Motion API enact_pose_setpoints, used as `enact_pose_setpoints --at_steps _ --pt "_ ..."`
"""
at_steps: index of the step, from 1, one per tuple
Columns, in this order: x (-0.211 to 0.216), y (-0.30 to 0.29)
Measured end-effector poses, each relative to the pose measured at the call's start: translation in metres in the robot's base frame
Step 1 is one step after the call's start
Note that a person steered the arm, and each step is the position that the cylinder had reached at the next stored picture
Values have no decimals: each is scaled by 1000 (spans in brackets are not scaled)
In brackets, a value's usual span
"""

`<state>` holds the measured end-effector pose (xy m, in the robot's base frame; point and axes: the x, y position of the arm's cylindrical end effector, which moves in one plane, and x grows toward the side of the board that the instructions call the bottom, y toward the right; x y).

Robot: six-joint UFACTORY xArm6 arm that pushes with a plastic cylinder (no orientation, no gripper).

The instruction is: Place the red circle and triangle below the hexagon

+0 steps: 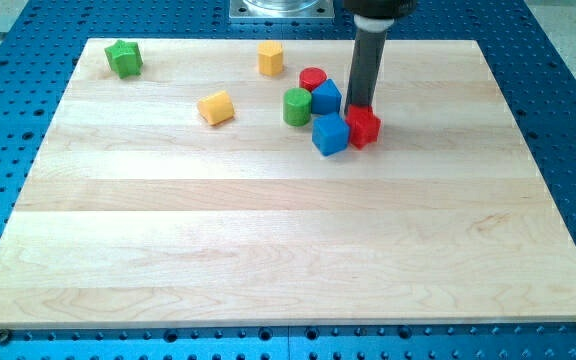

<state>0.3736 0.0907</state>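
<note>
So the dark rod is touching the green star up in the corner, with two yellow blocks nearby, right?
Not quite. In the camera view, my tip is at the red block in the cluster near the view's top middle, not the green star. The star sits alone at the view's top left. Two yellow blocks are there.

the red circle (313, 79), a short upright cylinder, stands near the view's top, touching the blue triangle (326, 97) just below-right of it. the red star (364, 127) lies lower right, flat on the table, touching a blue block's right side.
</note>
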Motion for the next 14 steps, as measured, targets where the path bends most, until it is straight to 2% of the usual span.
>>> enact_pose_setpoints --at_steps 1,2,3,4,7,10,11,12,13,14 --pt "37 -4" --pt "33 -90" --pt "21 -138" --pt "-7 -134" --pt "-40 -19" --pt "-109 -6" --pt "-126 32" --pt "-114 94" --pt "-92 69" --pt "-92 22"
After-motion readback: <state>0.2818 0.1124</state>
